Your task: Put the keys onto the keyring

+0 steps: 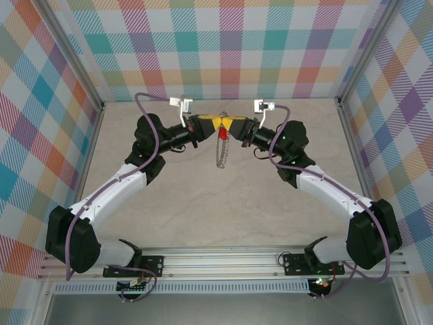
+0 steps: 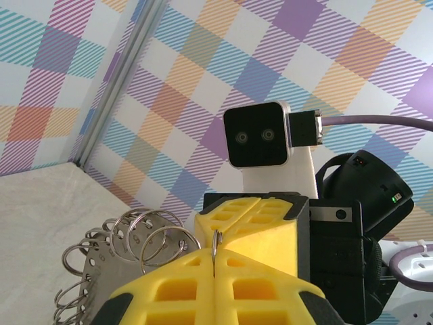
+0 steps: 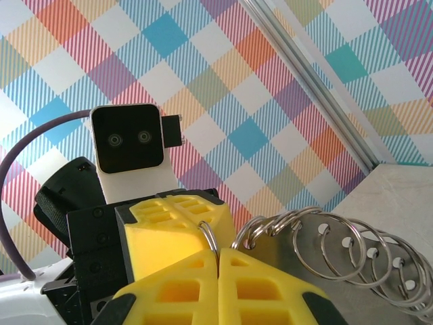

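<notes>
Key [image 1: 222, 134]: red head shows in top view, just under the spot where both pincers meet, held up off the table [image 1: 203, 210]. Blade too small to read. Can't tell if it's threaded on a loop yet or just pressed alongside.

Keyring [image 1: 221, 154] hangs down from that same spot, fringe of small loops dangling. In L wrist view the keyring [image 2: 101, 267] sits just left of the fingers, in R wrist view the keyring [image 3: 318, 261] is just to the right.

L pincer [image 1: 214, 124] closed, and the wrist view of the L pincer [image 2: 215, 264] shows a thin wire loop nipped in the seam. R pincer [image 1: 230, 124] also closed, and the R pincer [image 3: 218, 271] has a ring loop caught in its seam, prob. a keyring loop.

Tips are nose to nose, touching. Likely reason: one side steadies the loop while the other works the key round it, and lifting it lets the ring hang free w/o snagging.

Stage (judgement): mid-threading, not confirmed done.
</notes>
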Tool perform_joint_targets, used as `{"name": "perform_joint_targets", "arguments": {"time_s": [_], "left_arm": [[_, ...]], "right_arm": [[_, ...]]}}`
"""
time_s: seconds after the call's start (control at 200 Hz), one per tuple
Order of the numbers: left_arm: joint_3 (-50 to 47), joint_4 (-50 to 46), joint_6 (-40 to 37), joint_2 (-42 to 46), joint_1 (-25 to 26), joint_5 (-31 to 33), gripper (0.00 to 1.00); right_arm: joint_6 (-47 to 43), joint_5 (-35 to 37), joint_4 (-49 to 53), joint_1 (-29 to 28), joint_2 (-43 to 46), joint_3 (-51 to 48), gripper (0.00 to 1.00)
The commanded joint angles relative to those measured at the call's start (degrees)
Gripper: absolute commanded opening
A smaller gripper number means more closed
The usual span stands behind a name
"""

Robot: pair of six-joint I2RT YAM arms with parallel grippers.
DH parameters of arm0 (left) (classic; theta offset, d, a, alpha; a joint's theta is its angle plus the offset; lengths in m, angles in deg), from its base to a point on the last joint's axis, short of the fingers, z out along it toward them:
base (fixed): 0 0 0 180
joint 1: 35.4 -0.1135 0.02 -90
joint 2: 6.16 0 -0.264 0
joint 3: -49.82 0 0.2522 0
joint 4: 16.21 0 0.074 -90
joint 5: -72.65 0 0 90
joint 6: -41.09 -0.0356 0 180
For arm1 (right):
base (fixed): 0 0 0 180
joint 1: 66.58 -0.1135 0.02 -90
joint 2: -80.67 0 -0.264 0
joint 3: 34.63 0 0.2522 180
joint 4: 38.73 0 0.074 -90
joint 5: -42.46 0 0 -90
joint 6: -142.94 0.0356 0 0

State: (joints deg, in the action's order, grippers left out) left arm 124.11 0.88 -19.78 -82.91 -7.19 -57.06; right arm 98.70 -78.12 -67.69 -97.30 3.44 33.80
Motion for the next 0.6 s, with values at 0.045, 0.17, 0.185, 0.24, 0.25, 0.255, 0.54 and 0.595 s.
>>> {"name": "perform_joint_targets", "arguments": {"time_s": [0.045, 0.17, 0.185, 0.24, 0.25, 0.255, 0.54, 0.595], "left_arm": [[2.0, -1.9, -2.5, 1.1, 1.3, -0.1, 0.03], [4.3, -9.2, -8.2, 2.6, 1.2, 1.9, 0.27], [4.7, -10.6, -9.0, 2.7, 1.2, 2.1, 0.29], [6.3, -14.4, -11.6, 3.1, 0.8, 2.1, 0.35], [6.7, -15.0, -12.2, 3.1, 0.7, 2.0, 0.35], [6.8, -15.3, -12.4, 3.2, 0.7, 1.9, 0.35], [16.1, -31.6, -23.9, 1.6, -2.0, -5.4, 0.49], [18.5, -35.6, -26.6, 0.4, -2.4, -8.0, 0.50]], "right_arm": [[-3.7, -2.2, 2.5, -0.3, 1.1, 3.1, 0.00], [-8.6, -4.5, 11.8, 0.3, 2.3, 5.3, 0.00], [-9.3, -4.9, 12.8, 0.4, 2.4, 5.6, 0.00], [-11.5, -6.7, 16.6, 0.9, 2.8, 6.8, 0.00], [-11.9, -7.1, 17.5, 1.0, 2.8, 7.1, 0.00], [-12.1, -7.3, 17.9, 1.0, 2.8, 7.2, 0.00], [-23.1, -16.5, 35.6, 4.0, 2.7, 13.9, 0.00], [-24.6, -18.7, 37.7, 4.7, 2.4, 14.8, 0.00]]}}
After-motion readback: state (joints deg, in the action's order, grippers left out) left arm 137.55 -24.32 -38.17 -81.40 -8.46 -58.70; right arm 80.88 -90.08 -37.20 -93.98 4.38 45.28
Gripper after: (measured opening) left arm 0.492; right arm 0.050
